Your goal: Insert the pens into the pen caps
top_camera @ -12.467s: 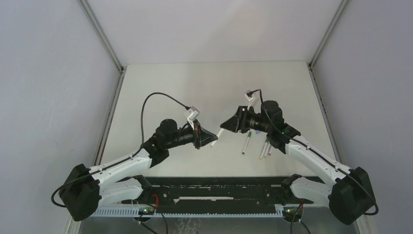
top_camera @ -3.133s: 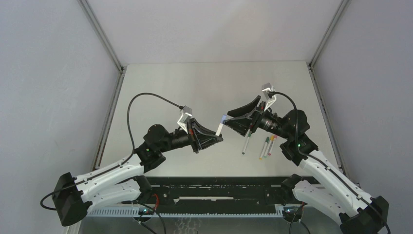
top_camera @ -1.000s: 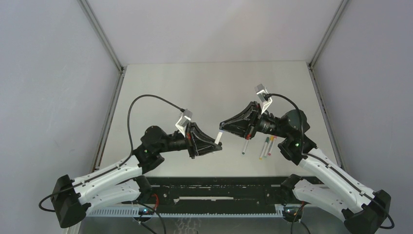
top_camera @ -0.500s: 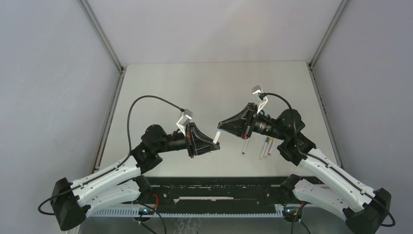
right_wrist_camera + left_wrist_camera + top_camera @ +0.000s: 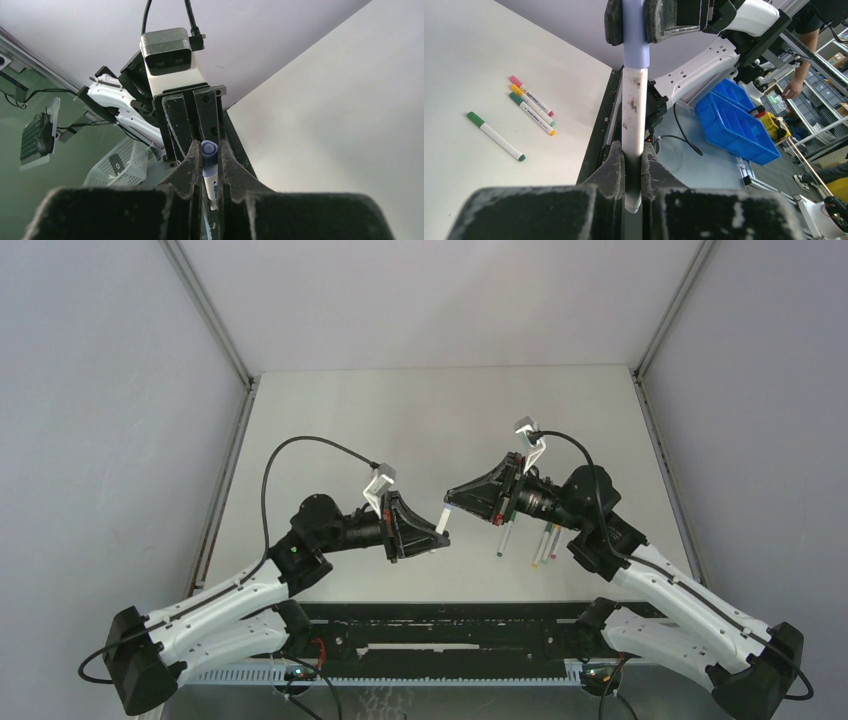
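My left gripper (image 5: 441,534) is shut on a white pen barrel (image 5: 633,115), held above the table. My right gripper (image 5: 450,502) faces it from the right and is shut on a blue cap (image 5: 636,40). The cap sits over the barrel's far end, and the joint shows between the two grippers. The right wrist view shows the blue cap (image 5: 208,152) between my right gripper's (image 5: 207,150) jaws, with the white barrel (image 5: 210,186) running on behind it. The left gripper (image 5: 633,150) grips the barrel near its back end.
A pen with a green cap (image 5: 495,136) lies alone on the table. Three more capped pens (image 5: 531,105) (image 5: 545,540) lie side by side near it; they also show under the right arm. A black rail (image 5: 440,625) runs along the near edge.
Over the last second the two grippers have stayed about as far apart and about as much bare pen shows between them. The pens on the table have not moved.
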Robot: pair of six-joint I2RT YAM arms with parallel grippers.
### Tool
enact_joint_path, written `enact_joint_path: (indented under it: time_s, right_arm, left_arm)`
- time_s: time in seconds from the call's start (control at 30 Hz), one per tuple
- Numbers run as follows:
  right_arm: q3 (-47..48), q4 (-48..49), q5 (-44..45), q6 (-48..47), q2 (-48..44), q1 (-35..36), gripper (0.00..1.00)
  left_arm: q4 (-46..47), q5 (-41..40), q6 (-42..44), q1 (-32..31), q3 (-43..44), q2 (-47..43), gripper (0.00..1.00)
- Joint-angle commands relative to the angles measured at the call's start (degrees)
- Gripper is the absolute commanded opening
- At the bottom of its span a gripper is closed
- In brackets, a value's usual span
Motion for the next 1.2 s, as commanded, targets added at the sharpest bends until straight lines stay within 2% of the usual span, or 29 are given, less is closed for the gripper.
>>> enact_joint_path:
  time_s: [0.0, 0.13, 0.57, 0.77, 1.07, 1.17]
  right_arm:
    - [-2.44, -16.27, -15.67, 2.44, 1.51, 5.99, 0.0]
    - [-2.64, -17.85, -17.01, 0.7, 1.26, 6.39, 0.0]
    - [-5.24, -13.52, -26.42, 1.03, -0.63, 7.0, 0.0]
    - [-5.62, -12.06, -25.84, 1.82, -1.48, 7.22, 0.0]
    - [-5.71, -11.49, -21.29, 1.86, -1.28, 9.63, 0.0]
    - [-6.3, -11.23, -19.12, 1.74, 0.35, 11.44, 0.0]
  left_arm:
    - [14.01, -13.56, -0.44, 3.43, 2.98, -0.94, 0.0]
    - [14.85, -12.43, -1.46, 4.04, 3.1, -0.99, 0.0]
    - [19.69, -8.27, -6.45, 6.11, 2.85, -0.34, 0.0]
    - [20.59, -7.89, -7.03, 6.39, 2.86, 0.28, 0.0]
    - [15.35, -9.69, -3.87, 6.37, 3.64, 2.03, 0.0]
    - [17.39, -9.83, -4.57, 6.39, 3.64, 2.39, 0.0]
